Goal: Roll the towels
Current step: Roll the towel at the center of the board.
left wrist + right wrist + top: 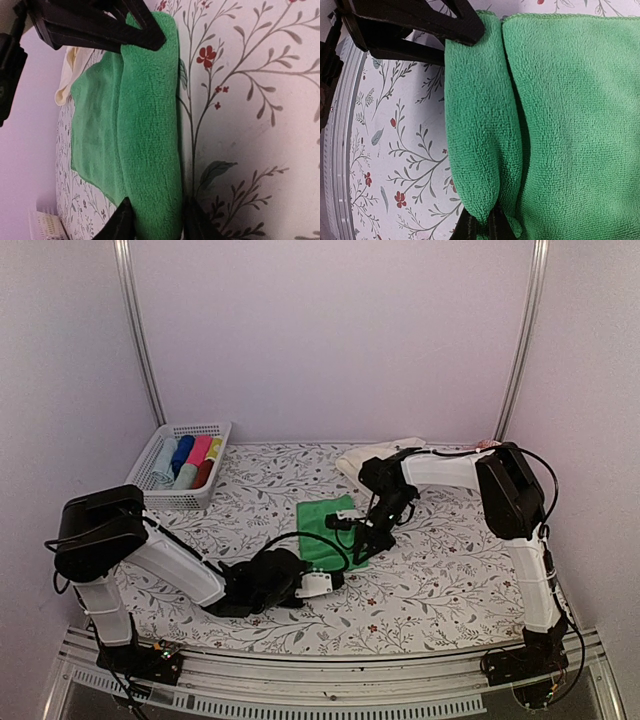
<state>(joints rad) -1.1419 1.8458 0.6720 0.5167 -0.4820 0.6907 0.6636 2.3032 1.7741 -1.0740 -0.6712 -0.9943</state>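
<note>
Floral-print table, lilac walls | white basket holding coloured rolls, back left | green towel at table centre, one edge rolled up | cream towel crumpled behind it, beside right arm | left gripper: fingers pressed against both sides of the green roll | right gripper: fingers pinched tight on the roll's fabric

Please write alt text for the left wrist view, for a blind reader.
A green towel lies on a flowered tablecloth, one edge rolled into a thick tube running up the picture. The jaws of the left gripper stand on either side of the tube's near end, and the right gripper sits on its far end. A cream towel shows beyond.
</note>
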